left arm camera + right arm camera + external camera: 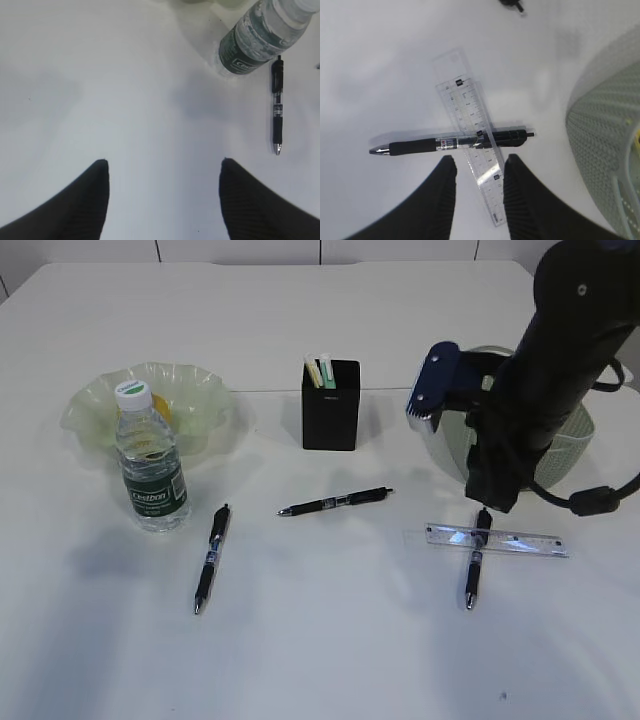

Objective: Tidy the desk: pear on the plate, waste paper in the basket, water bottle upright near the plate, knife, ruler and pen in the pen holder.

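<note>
Here my right pincer (476,172) hangs just above the short clear plastic ruler (471,150), its two dark fingers (440,190) parted and straddling the near end of that strip, grasping nothing that I can see. The ruler lies across a black click pen with a silver tip (452,143), the two forming a cross on the large plain white desk (330,640), close beside the sage green plastic basket with perforated woven-look sides (605,130). My left pincer (162,170) is spread wide over bare tabletop, holding nothing. Beyond it stands the small clear water bottle with a white cap and dark green label (150,470), upright, directly in front of the shallow pale green plate with a ruffled rim (200,390); something yellow shows in the plate behind the bottle, though I cannot make it out. A second black pen (212,558) lies just to the right of the bottle, a third (335,502) in front of the matte black square pen holder (331,405), which has pale stick-like items poking out of its top
</note>
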Available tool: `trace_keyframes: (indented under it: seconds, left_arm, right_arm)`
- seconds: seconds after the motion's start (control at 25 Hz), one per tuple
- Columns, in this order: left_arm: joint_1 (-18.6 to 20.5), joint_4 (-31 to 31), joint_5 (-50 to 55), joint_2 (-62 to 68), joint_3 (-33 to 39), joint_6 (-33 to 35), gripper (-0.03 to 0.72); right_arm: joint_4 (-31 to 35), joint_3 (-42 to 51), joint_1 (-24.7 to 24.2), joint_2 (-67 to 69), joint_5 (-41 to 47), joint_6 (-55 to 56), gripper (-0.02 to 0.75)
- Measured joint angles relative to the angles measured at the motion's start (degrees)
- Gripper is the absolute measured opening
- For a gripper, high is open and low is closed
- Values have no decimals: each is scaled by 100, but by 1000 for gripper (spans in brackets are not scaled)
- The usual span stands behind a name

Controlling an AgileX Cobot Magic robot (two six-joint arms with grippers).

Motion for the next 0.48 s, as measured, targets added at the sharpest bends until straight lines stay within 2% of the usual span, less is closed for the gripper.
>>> trace_keyframes:
  seconds: [0.16,0.32,0.48]
  left_arm:
    - [0,131,-60,0,0,0,482]
    - [0,305,-107,13,0,0,480]
    - [0,305,-96,240,0,0,475]
  right_arm:
    - [196,0,0,352,-234,-869,247]
    - [329,-56,0,695,-421,-1277,248]
    - [399,-308,0,1106,-443,-1506,301]
